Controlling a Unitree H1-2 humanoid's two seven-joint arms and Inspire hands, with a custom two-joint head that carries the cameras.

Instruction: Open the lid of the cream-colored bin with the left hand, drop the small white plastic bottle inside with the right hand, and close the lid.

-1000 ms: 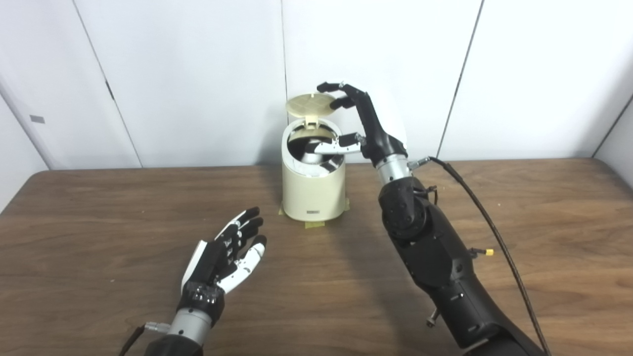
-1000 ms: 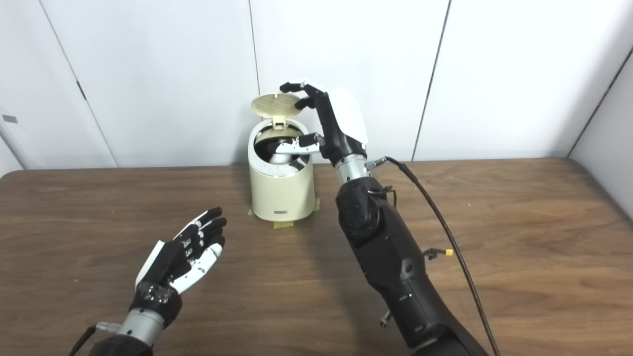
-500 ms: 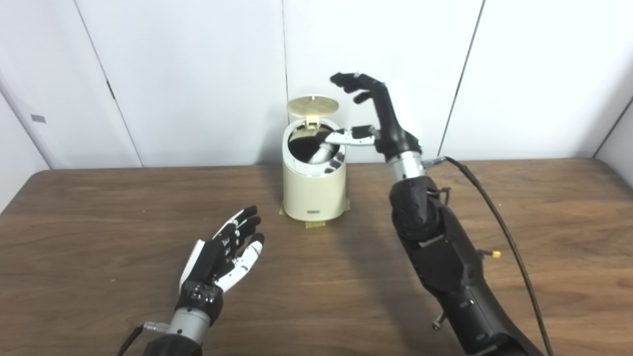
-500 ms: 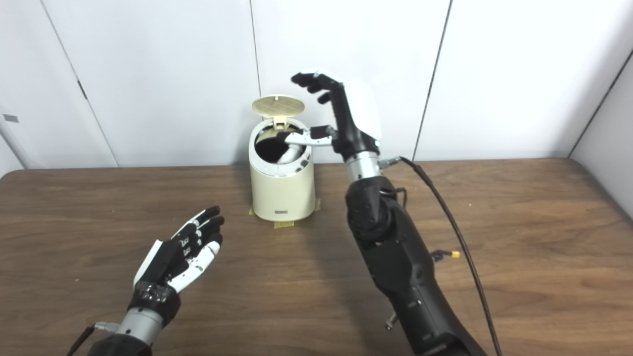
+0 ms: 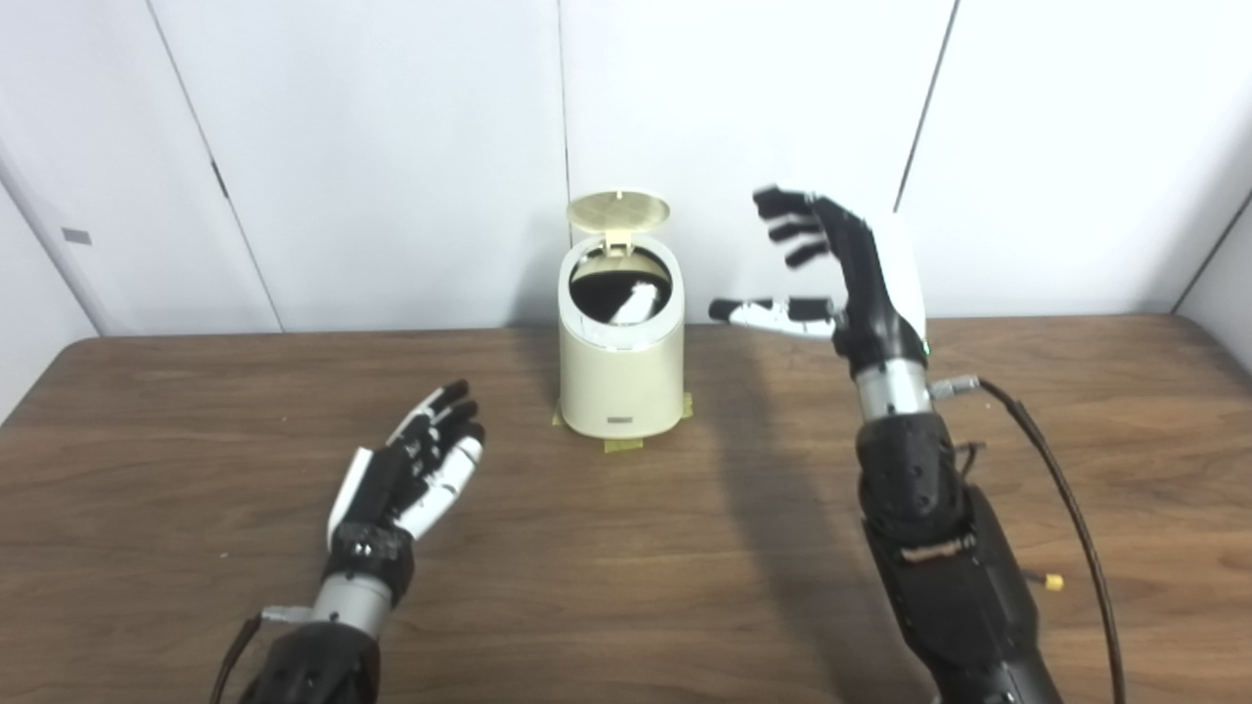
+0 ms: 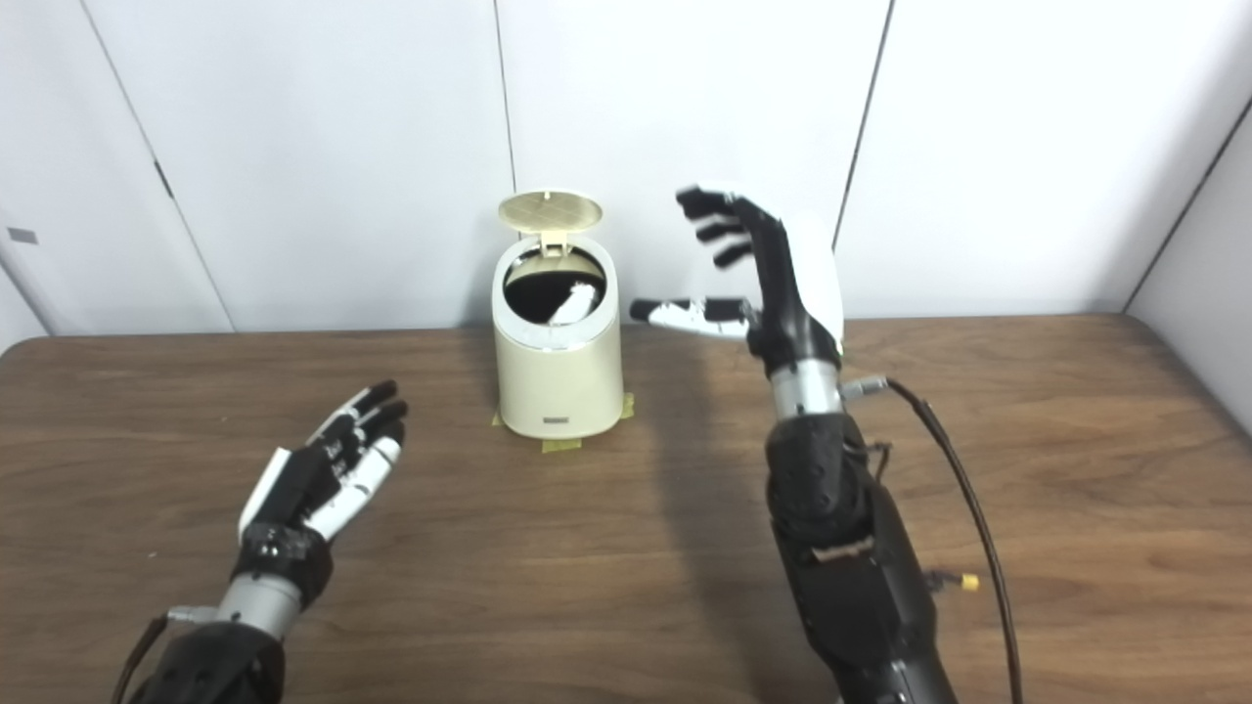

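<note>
Left eye view: the cream-colored bin stands on the wooden counter near its far edge, on strips of yellowish tape. Its lid is raised on the far-side hinge, tilted up and back, leaving the mouth uncovered. The small white plastic bottle lies inside the bin, leaning against the dark interior, its upper part visible through the opening. The right hand is raised to the right of the bin, well apart from it, holding nothing; its fingers are spread and curled slightly toward the bin, thumb extended to the left. A black cable runs down beside the right forearm. The left hand is low over the counter, near and left of the bin, palm turned inward, fingers extended and empty.

Right eye view: same arrangement. The bin sits with lid up and the bottle inside. The right hand is spread open, clear of the bin's right side. The left hand is open, holding nothing, not touching the bin. White wall panels stand behind the counter.
</note>
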